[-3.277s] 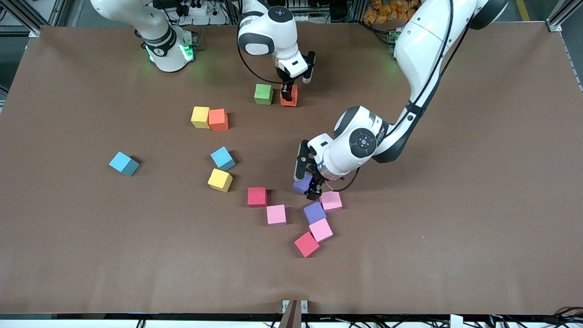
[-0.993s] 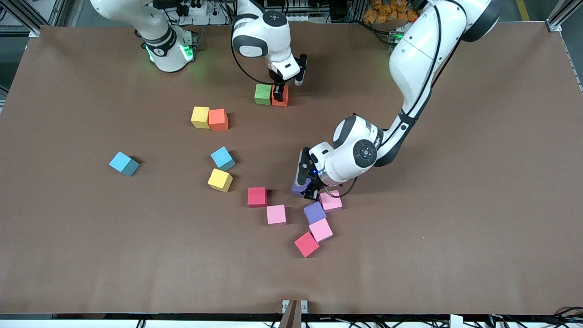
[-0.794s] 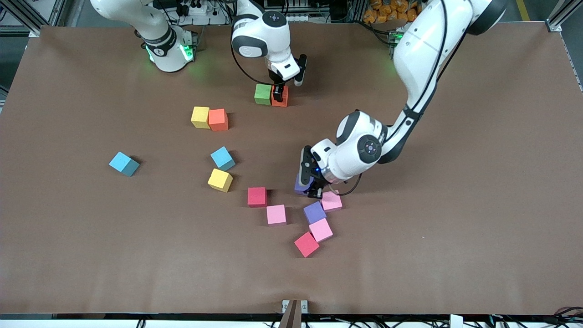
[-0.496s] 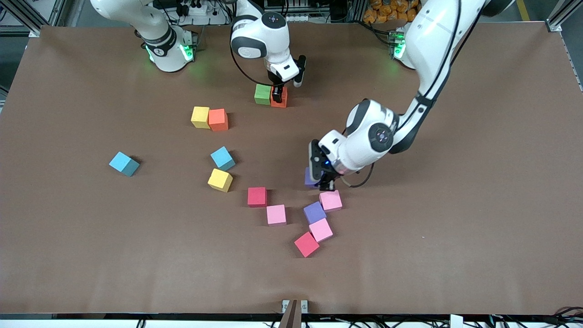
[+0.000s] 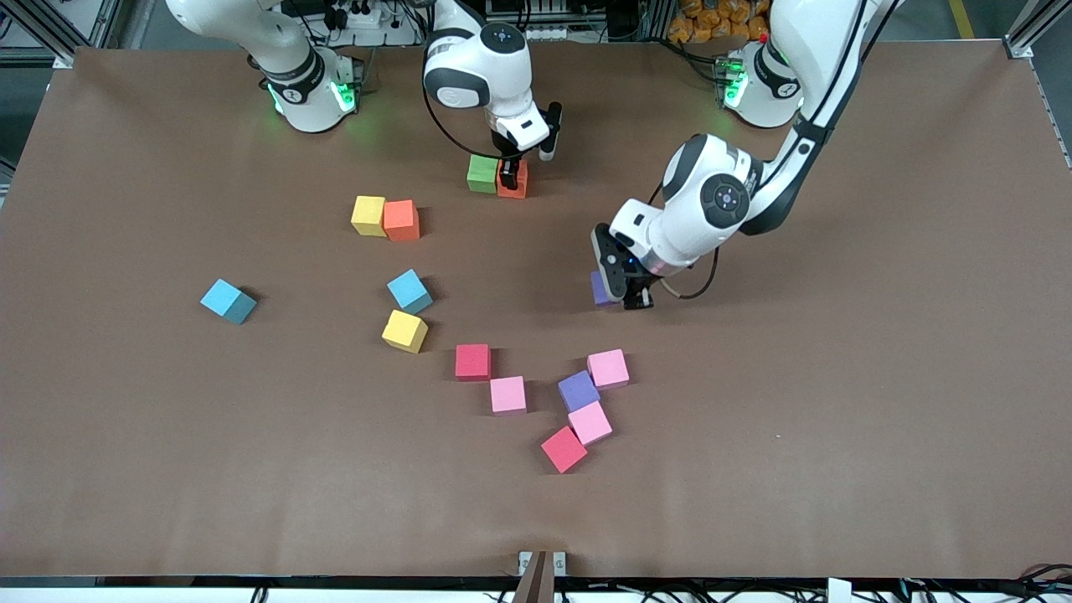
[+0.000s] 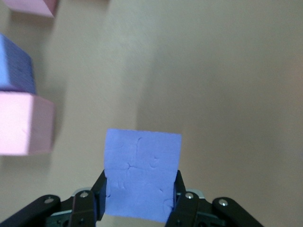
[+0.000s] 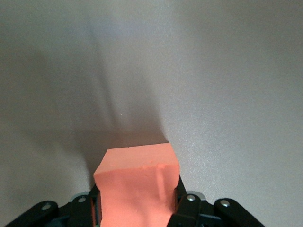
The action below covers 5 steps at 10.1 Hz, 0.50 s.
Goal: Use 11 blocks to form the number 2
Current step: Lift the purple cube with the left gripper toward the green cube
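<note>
Front view. The left gripper (image 5: 618, 293) is lifted over bare counter (image 5: 837, 377) near the middle, its fingers clenched on a purple block (image 5: 600, 287). The right gripper (image 5: 509, 170) is low at the robots' side of the counter, its fingers closed on an orange block (image 5: 512, 182) that sits on the counter touching a green block (image 5: 483, 173). A yellow block (image 5: 368, 215) and a second orange block (image 5: 401, 219) touch each other toward the right arm's end. Nearer the camera lie two light blue blocks (image 5: 409, 291) (image 5: 228, 301), well apart, and a second yellow block (image 5: 405, 331) just beside the first of them. Nearest the camera is a loose cluster: a red block (image 5: 472, 361), a pink block (image 5: 507, 394), a second purple block (image 5: 578, 390), two more pink blocks (image 5: 608, 368) (image 5: 590, 422) touching it, and a second red block (image 5: 564, 450). No digit 2 has taken shape.

Left wrist view. The fingers (image 6: 182, 201) grip the purple block (image 6: 142, 174) on two opposite faces, above the counter; the pink (image 6: 23, 124) and purple (image 6: 16, 66) blocks of the cluster show at the edge.

Right wrist view. The fingers (image 7: 182, 203) clasp the orange block (image 7: 137, 187) from both sides.
</note>
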Each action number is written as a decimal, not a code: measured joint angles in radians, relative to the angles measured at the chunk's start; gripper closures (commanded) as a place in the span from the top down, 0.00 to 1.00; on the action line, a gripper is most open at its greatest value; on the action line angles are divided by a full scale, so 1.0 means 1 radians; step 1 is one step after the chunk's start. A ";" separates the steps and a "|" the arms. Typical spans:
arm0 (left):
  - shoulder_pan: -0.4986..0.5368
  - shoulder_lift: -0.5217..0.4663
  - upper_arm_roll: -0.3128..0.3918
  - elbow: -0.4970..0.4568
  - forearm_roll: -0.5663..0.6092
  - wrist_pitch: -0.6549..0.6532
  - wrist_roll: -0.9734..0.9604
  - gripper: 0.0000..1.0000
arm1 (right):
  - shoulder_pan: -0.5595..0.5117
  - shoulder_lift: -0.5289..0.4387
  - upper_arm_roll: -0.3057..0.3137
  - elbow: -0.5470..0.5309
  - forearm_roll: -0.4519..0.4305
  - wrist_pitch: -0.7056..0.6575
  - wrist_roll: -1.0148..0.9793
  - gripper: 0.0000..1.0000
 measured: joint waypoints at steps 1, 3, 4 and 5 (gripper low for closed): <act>0.000 -0.018 -0.003 -0.038 0.000 0.002 0.000 0.00 | 0.000 0.000 0.000 0.000 0.000 0.000 0.000 1.00; 0.001 -0.056 -0.032 -0.108 0.000 0.047 0.000 0.00 | 0.000 0.000 0.000 0.000 0.000 0.000 0.000 1.00; 0.001 -0.070 -0.060 -0.147 0.000 0.094 -0.003 0.00 | -0.001 -0.001 0.000 0.000 0.001 0.000 0.000 1.00; 0.001 -0.077 -0.084 -0.187 -0.006 0.149 -0.014 0.00 | -0.001 -0.001 0.000 -0.001 0.001 0.000 0.000 1.00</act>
